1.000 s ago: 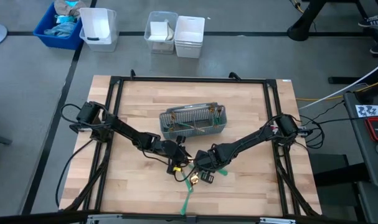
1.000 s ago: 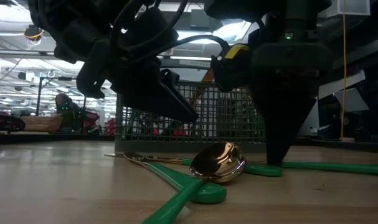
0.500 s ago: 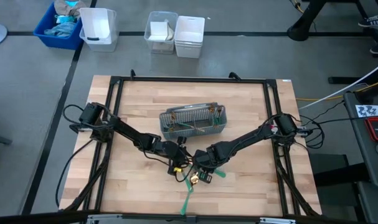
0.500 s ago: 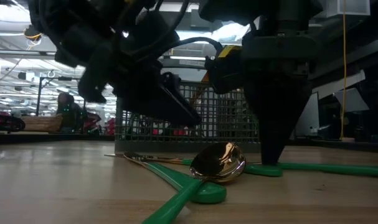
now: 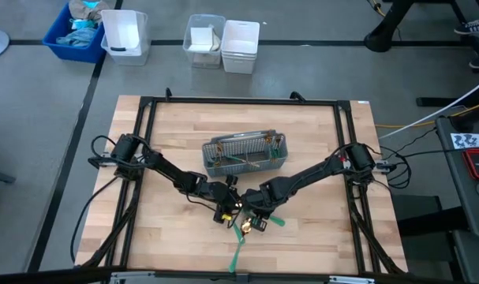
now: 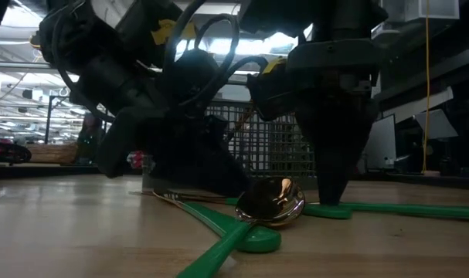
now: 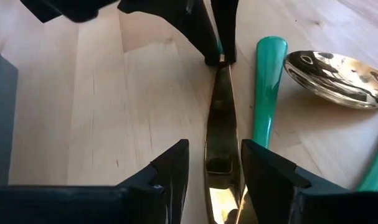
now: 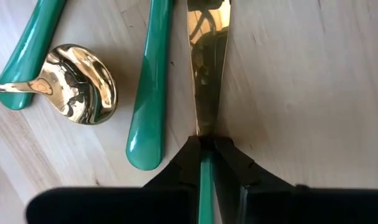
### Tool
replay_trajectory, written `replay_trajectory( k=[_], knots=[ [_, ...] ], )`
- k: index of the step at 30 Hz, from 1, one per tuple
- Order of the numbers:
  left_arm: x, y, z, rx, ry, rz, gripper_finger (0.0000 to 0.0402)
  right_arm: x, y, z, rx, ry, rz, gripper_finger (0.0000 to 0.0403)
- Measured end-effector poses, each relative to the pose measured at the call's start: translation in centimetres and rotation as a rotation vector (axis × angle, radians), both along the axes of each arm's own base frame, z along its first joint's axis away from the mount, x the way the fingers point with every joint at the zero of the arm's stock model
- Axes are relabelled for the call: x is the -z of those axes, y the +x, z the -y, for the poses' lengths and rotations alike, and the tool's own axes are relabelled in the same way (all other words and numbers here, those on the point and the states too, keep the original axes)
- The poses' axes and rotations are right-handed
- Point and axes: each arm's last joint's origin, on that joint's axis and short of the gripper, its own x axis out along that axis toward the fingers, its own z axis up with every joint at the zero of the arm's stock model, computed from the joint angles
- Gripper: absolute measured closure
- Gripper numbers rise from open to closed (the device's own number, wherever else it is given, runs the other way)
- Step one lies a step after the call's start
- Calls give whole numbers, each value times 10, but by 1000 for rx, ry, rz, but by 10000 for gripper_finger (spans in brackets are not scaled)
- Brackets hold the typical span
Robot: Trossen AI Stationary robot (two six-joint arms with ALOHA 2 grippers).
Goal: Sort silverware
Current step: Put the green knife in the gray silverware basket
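A knife with a gold blade and a teal handle lies flat on the wooden table, in front of the grey mesh caddy. My right gripper is shut on it. My left gripper is open and low over the table. Its fingers stand on either side of the blade's far end; whether they touch it I cannot tell. Beside the knife lie a gold spoon bowl and another teal handle. More pieces stand in the caddy. My right gripper pinches the knife between its two fingers where the teal handle meets the gold blade. The fingers come from above, pointing down, and straddle the knife, one on each long side. The knife lies flat on the table.
The two grippers face each other closely over the knife. A spoon with a long green handle reaches toward the table's near edge. Black frame rails run along the table's sides. White bins and a blue one stand on the floor beyond.
My left gripper has come down toward the table; its open fingers now stand around the knife's blade. My right gripper has stayed shut on the knife and has shifted slightly toward the table's left. The knife has stayed on the table.
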Motion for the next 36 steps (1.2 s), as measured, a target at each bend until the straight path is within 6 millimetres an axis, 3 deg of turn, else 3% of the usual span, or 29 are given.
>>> replay_trajectory(
  k=[20,36],
  knots=[
    [-1,-9,22,39,-24,-35,265,0,1,2,1,20,-8,373],
    [-3,-3,9,45,30,13,265,-1,2,2,2,32,1,372]
  ],
)
